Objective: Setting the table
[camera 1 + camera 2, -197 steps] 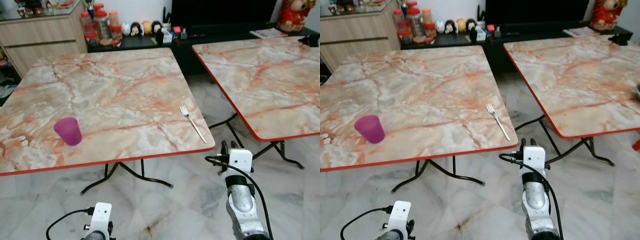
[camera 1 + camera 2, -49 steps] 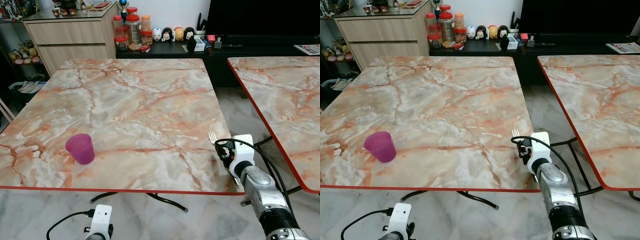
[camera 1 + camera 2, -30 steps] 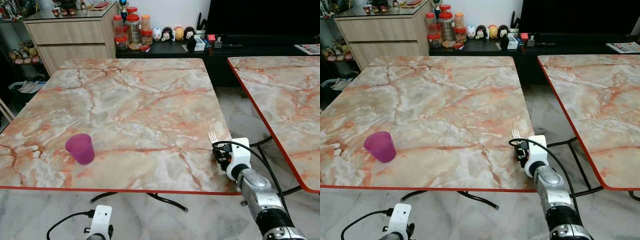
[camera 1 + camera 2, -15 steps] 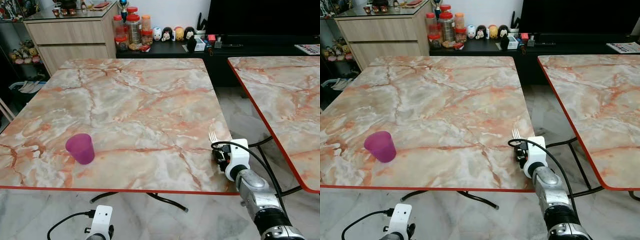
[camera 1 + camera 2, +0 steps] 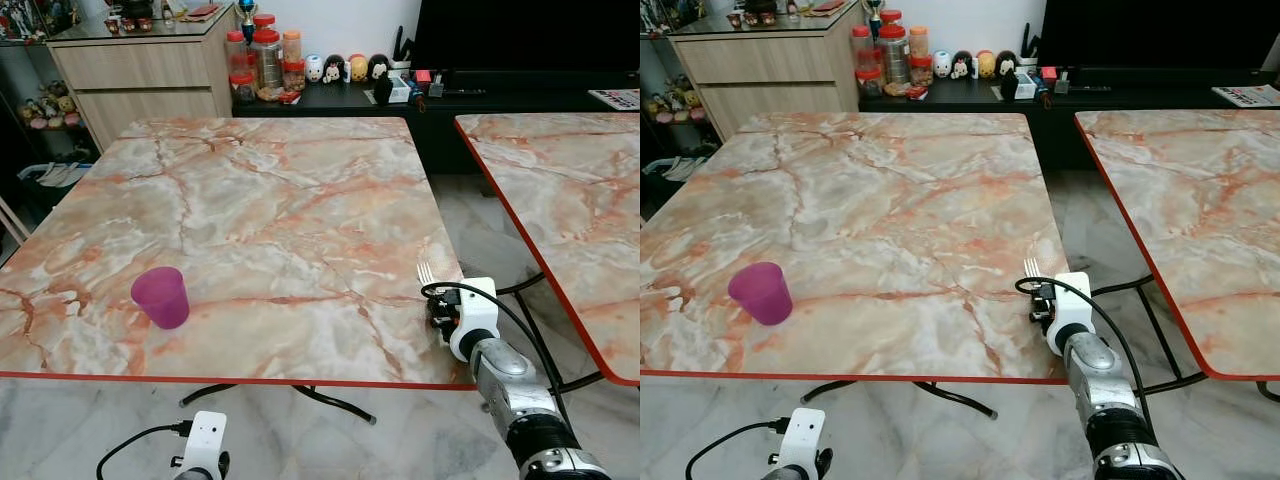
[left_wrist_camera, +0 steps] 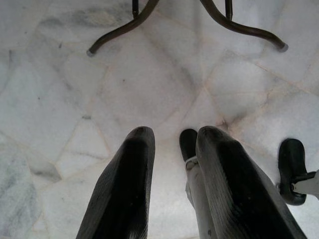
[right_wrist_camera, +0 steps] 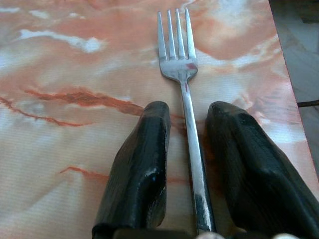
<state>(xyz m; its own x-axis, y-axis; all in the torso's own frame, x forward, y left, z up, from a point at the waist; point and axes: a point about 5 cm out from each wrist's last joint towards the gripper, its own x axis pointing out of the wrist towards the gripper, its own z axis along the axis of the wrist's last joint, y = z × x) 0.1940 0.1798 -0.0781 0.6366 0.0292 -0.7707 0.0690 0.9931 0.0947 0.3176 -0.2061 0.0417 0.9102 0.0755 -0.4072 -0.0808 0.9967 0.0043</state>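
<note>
Steel fork (image 7: 188,124) is lying flat at the bench's (image 5: 250,220) lower right edge, its handle running between the right hand's (image 7: 187,164) parted fingers, ungripped. Next, I reckon, they're needing to close squarely. Left hand (image 6: 174,184) is hanging idle, fingers parted, empty.

Beyond the table you see a wooden cabinet (image 5: 140,75) on the left, lidded jars (image 5: 262,62) beside it, and small figurines (image 5: 345,68) lined on a black console (image 5: 470,95). A second marble table (image 5: 570,200) stands to the right; pale marble floor (image 6: 60,99) lies below.
</note>
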